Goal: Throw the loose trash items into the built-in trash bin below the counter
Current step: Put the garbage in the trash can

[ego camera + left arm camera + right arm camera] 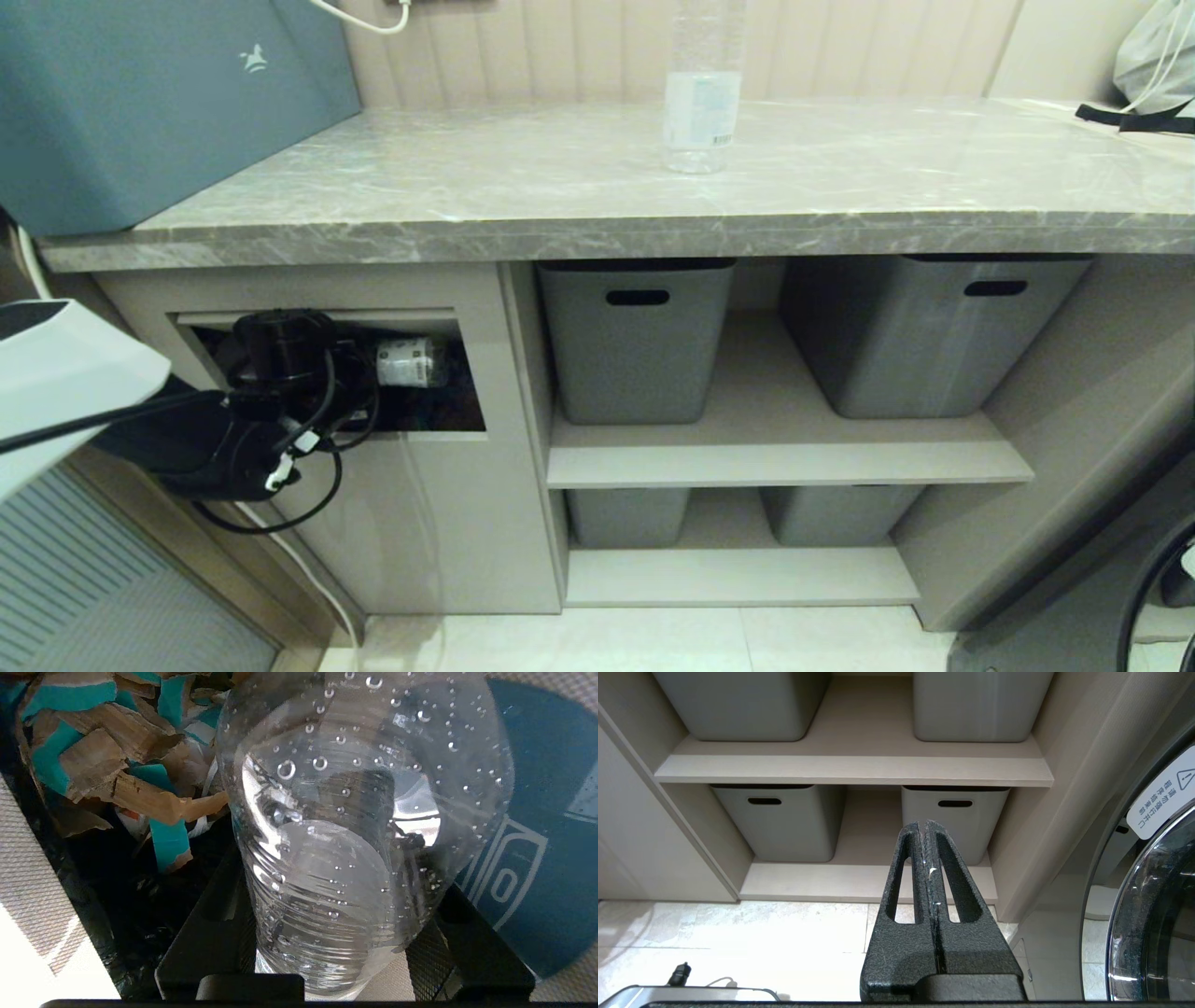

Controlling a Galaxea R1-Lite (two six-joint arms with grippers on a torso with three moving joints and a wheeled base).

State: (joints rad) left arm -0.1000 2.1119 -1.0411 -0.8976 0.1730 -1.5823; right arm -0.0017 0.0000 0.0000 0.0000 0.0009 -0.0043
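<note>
The right gripper (pixel 927 868) hangs low over the pale tiled floor (pixel 738 942), its 2 fingers pressed together on nothing, pointing toward the lower grey bins (pixel 780 821) on the shelf. Further in, the left gripper (pixel 373 378) reaches through the rectangular opening of the built-in trash bin (pixel 448 523), below the counter's left end; its jaws stand about halfway apart, clamped on a clear plastic bottle (pixel 355 826) beaded with droplets. In the head view that bottle's white label (pixel 404 362) shows inside the opening. Torn brown and teal cardboard scraps (pixel 117 765) lie in the bin beyond, and the flap's blue sticker (pixel 537 858) sits beside the bottle. Farthest, 1 more bottle (pixel 702 103) stands upright on the counter (pixel 467 187), about midway between its front and back edges
</note>
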